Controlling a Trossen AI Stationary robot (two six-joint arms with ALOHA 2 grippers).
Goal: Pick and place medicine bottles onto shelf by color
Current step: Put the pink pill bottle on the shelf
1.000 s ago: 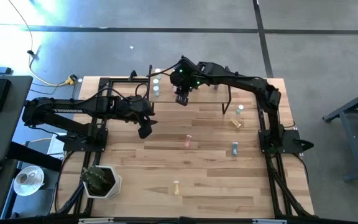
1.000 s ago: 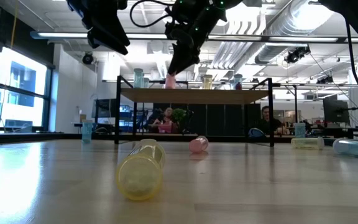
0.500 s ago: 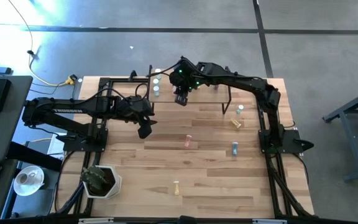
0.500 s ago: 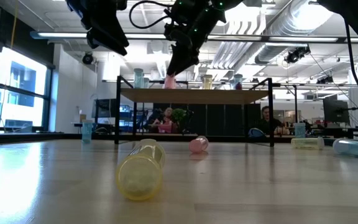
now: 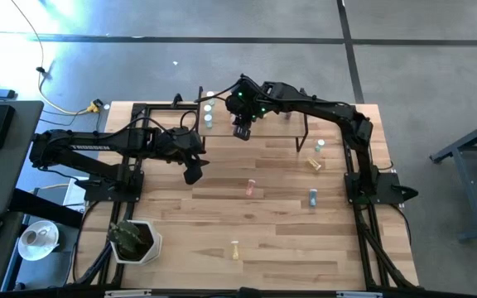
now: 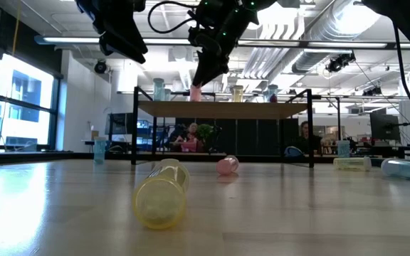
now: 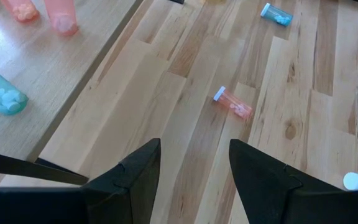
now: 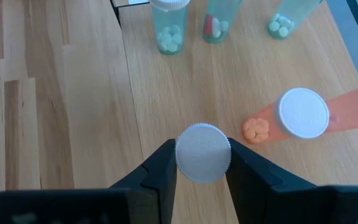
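Observation:
The shelf [image 5: 273, 131] stands at the table's far middle. Green bottles [image 8: 169, 31] and a pink bottle [image 8: 303, 113] stand upright on its board [image 8: 135, 93]. My right gripper [image 5: 241, 128] is over the shelf's left part, shut on a pink bottle [image 6: 196, 92] with a white cap [image 8: 202, 153]. My left gripper [image 5: 193, 174] hangs open and empty above the table, left of the shelf; its fingers [image 7: 138, 174] stand apart over bare wood. A pink bottle [image 7: 232, 103] lies on its side on the table beyond them. My right gripper pinches the pink bottle just below its white cap [image 8: 202, 174] between its two fingers [image 8: 160, 168], from above, pointing down. The bottle is upright, its base at the shelf's board [image 6: 223, 108]; whether the base touches the board I cannot tell.
Lying on the table are a pink bottle [image 5: 251, 188], a blue bottle [image 5: 313, 197], a yellow bottle [image 5: 313, 164] and a yellow bottle near the front [image 5: 235, 248]. A plant pot [image 5: 131, 240] stands at the near left corner. People sit in the room beyond [image 6: 305, 131].

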